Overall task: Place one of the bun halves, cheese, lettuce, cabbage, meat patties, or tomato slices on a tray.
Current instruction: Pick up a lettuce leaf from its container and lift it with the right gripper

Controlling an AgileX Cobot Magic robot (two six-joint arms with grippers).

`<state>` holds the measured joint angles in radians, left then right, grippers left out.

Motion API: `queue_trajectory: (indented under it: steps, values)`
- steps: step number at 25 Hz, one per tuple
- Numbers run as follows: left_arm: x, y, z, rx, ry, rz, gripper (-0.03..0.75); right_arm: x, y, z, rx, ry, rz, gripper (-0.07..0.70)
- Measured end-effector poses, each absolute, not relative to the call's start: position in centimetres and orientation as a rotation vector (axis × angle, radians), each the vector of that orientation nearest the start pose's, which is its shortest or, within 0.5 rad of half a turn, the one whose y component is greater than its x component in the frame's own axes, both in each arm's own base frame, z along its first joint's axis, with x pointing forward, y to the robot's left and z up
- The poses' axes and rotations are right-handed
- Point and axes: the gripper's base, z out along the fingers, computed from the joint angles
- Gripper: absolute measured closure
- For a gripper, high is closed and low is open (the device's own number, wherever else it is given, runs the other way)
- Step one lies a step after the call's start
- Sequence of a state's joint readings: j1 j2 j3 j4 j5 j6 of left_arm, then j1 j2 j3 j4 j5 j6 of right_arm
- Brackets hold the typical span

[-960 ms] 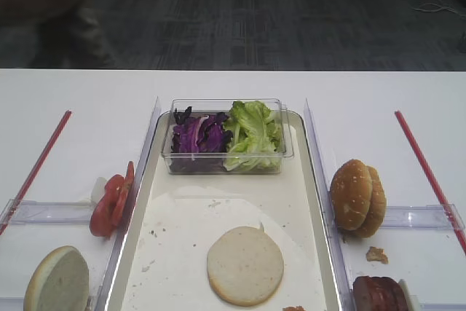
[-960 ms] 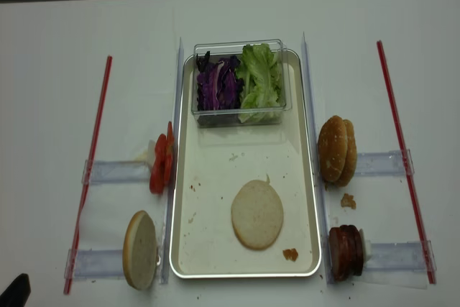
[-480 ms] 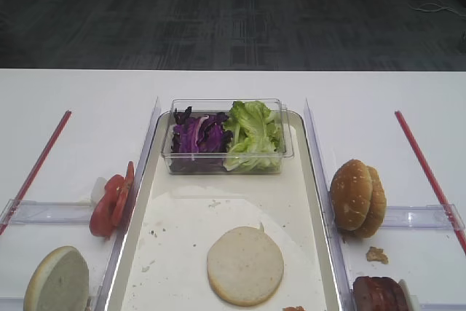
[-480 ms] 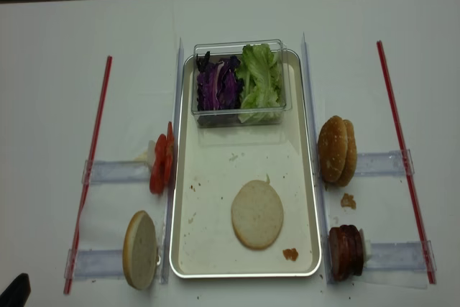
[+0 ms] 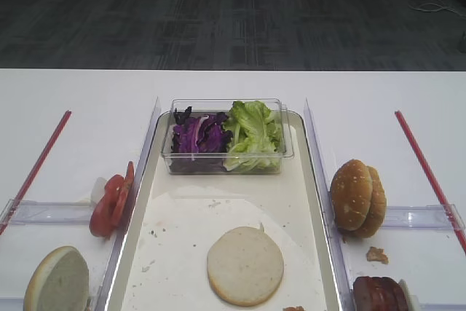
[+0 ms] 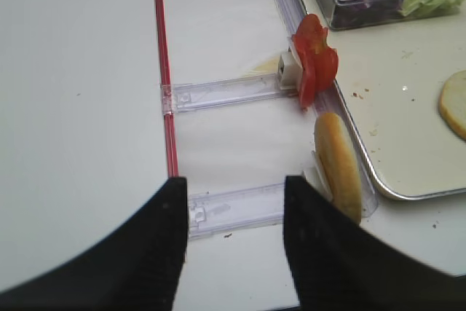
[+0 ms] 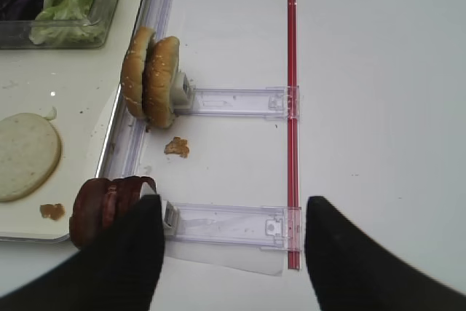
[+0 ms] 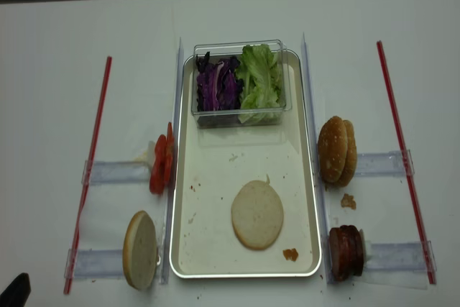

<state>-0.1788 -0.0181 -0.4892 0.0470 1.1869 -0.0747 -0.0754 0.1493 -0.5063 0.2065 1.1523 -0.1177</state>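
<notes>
My right gripper hangs with its jaws spread wide and nothing between them, just off the near right corner of the tray. My left gripper is likewise open and empty, off the tray's near left corner. One pale bun half already lies flat on the tray floor. The meat patties stand on edge in a holder just beside the tray's right rim, ahead and to the left of my right jaws. I judge them soft, a little greasy and apt to crumble, so I would pinch one disc across its faces near the top edge, gently. The seeded buns stand further along that rim; the lettuce sits in the clear tub at the tray's far end.
</notes>
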Motion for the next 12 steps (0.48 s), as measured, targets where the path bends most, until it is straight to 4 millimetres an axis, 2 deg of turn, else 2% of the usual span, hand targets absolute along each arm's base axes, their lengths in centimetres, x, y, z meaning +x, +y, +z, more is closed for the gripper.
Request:
queue_trajectory:
  steps: [6,12]
  values:
    - [-1.1,0.6,26.4,0.107,2.161,-0.089,0.419,3.9,1.4,31.2,-0.024,2.321,0.174,0.183]
    - [-1.1,0.6,26.4,0.107,2.161,-0.089,0.419,8.3,1.1,34.3,-0.003,2.446,0.198,0.183]
